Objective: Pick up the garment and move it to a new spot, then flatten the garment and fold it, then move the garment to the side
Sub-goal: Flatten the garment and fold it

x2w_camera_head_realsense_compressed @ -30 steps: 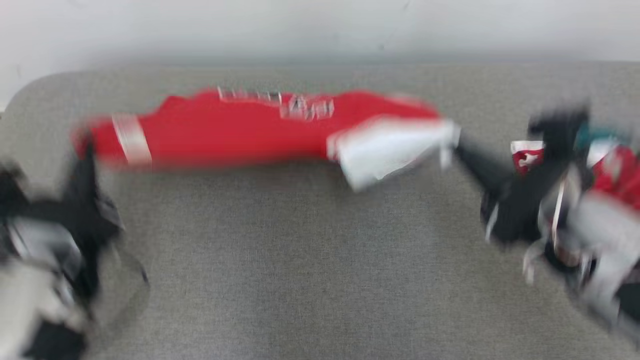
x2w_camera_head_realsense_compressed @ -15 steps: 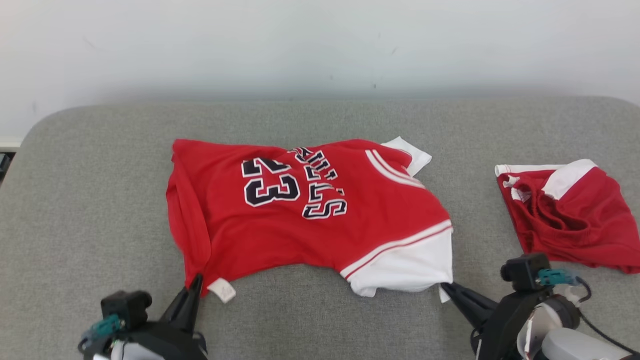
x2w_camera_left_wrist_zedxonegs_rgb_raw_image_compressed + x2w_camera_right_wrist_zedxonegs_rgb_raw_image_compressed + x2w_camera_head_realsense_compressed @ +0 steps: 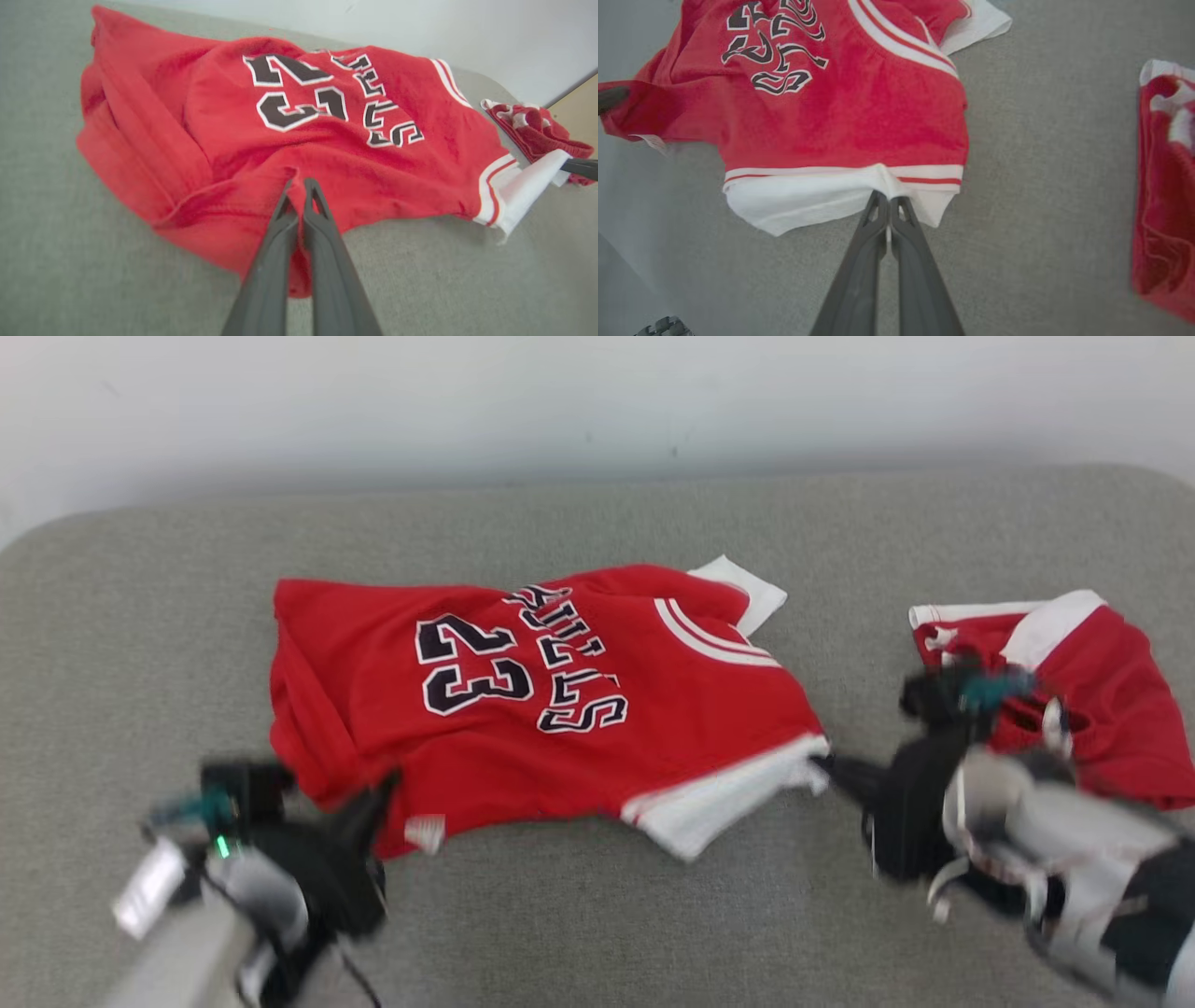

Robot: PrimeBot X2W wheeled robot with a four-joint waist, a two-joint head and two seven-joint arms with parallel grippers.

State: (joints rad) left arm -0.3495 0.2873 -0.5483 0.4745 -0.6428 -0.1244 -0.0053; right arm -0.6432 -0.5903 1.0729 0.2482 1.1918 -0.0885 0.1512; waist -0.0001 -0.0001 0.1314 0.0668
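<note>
The grey fabric-covered worktop (image 3: 597, 915) is taken up at its centre by the red jersey (image 3: 560, 709), laid number-side up. A second red-and-white garment (image 3: 1111, 700) is seen at 3 o'clock of it, well apart. The jersey's 7 o'clock corner is pinched in the closed left pincer (image 3: 378, 793), and its white hem at 4 o'clock is clamped in the closed right pincer (image 3: 822, 763). Half a second ago the near edge was held higher above the worktop; now it has been lowered and drawn inward, so the white band is bunched and the small label (image 3: 426, 833) hangs under the lifted edge. Flattening is judged unfinished, since folds are left along the 9 o'clock side, and another spreading pull is probably needed before folding
</note>
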